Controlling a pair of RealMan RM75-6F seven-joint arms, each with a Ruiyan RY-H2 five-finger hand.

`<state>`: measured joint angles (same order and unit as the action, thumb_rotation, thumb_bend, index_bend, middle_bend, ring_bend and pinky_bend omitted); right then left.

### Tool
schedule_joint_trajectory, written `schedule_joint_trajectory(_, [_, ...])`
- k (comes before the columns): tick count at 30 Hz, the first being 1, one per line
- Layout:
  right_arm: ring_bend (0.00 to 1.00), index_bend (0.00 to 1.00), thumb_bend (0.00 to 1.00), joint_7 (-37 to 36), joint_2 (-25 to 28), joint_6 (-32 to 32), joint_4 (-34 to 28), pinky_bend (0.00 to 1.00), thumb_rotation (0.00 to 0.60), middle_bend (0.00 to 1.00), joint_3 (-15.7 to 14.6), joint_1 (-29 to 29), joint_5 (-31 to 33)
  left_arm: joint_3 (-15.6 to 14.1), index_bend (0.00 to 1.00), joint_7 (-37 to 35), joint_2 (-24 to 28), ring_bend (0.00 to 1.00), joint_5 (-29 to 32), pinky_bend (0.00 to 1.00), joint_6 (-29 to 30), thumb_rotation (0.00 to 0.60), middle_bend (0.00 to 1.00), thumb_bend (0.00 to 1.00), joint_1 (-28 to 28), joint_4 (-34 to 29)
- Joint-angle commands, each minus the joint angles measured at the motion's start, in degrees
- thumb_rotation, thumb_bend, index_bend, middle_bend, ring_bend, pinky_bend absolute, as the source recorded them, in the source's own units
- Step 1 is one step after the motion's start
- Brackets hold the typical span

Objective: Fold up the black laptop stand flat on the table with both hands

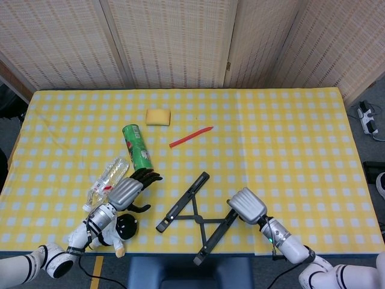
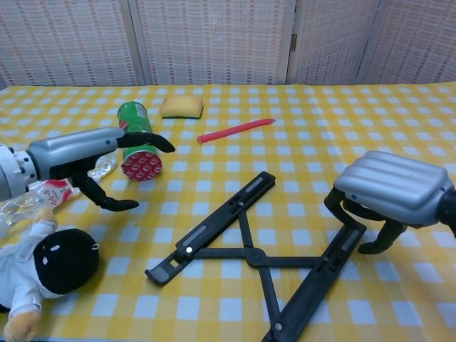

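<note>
Right hand (image 2: pixel 394 191), fingers curled down, straddles the right rail of the spread black laptop stand (image 2: pixel 246 256), lying at 6 o'clock on the table (image 1: pixel 289 138). Left hand (image 2: pixel 78 149) hovers empty, fingers apart, at 9 o'clock of the stand.

My left hand (image 2: pixel 85 153) and right hand (image 2: pixel 394 191) each wear a ribbed silver-grey back plate over slim black fingers (image 2: pixel 149 139). Behind the wrists (ringed in black and silver) my forearms (image 1: pixel 287 244) are glossy white, the right one showing a small green light in the head view.
</note>
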<state>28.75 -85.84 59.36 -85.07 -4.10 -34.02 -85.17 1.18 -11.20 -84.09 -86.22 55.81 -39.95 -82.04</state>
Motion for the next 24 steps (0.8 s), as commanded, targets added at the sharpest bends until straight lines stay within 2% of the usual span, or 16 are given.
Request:
schedule_joint_trajectory(1, [0.95, 0.71, 0.11, 0.54, -1.1, -0.53, 1.35, 0.97, 0.6, 0.9, 0.52, -0.22, -0.13, -0.08, 0.16, 0.03, 0.02, 0.01, -0.07, 0.0, 0.09, 0.6, 0.15, 0.32, 0.11, 0.04])
schedule_joint_trajectory(13, [0.95, 0.71, 0.11, 2.21, -5.74, -3.0, 6.52, 0.97, 0.6, 0.9, 4.23, -2.63, 0.95, -0.22, 0.16, -0.51, 0.45, 0.01, -0.13, 0.0, 0.62, 0.6, 0.15, 0.32, 0.72, 0.4])
schedule_joint_trajectory(24, [0.95, 0.71, 0.11, 4.63, -12.77, -6.27, 13.05, 0.97, 0.6, 0.9, 10.17, -7.62, 4.5, -0.36, 0.16, -0.59, 0.91, 0.01, -0.86, 0.0, 0.98, 0.6, 0.15, 0.32, 0.83, 0.79])
